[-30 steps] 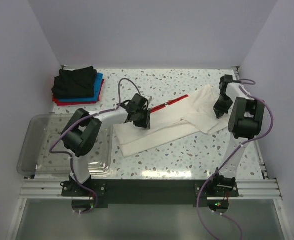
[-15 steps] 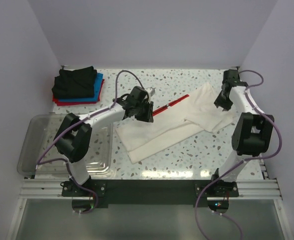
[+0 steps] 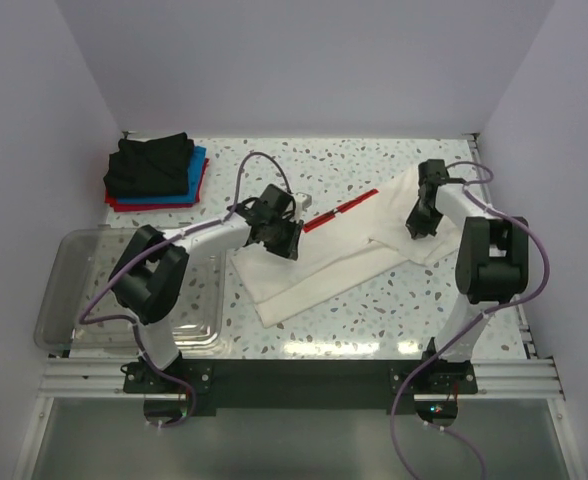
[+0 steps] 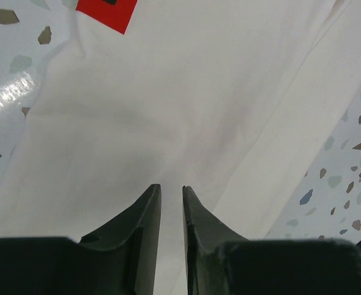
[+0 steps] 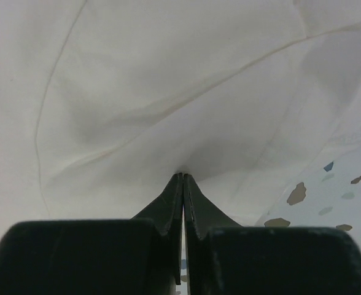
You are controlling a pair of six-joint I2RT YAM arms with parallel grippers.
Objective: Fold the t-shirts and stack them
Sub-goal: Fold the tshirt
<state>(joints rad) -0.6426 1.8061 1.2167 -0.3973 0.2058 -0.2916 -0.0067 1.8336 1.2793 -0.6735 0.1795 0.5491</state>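
Note:
The white t-shirt [image 3: 324, 258] lies stretched across the middle of the table, a strip of its red graphic [image 3: 340, 209] showing along the far edge. My left gripper [image 3: 282, 238] is over its left end. In the left wrist view the left gripper [image 4: 171, 187] has its jaws a narrow gap apart above smooth white cloth [image 4: 186, 104], with a red corner [image 4: 107, 12] at the top. My right gripper [image 3: 416, 222] is on the shirt's right end. In the right wrist view the right gripper [image 5: 182, 175] is shut, and the white cloth [image 5: 168, 92] puckers at its tips.
A folded stack stands at the back left: a black tee [image 3: 152, 165] on a blue one [image 3: 198, 158] on a red one [image 3: 159, 206]. A clear plastic tub [image 3: 74, 290] sits at the near left, beside the left arm.
The shirt was dragged a little toward the near right and laid flatter. My left gripper rose a little over its left end. My right gripper swung from the far right edge inward over the cloth.

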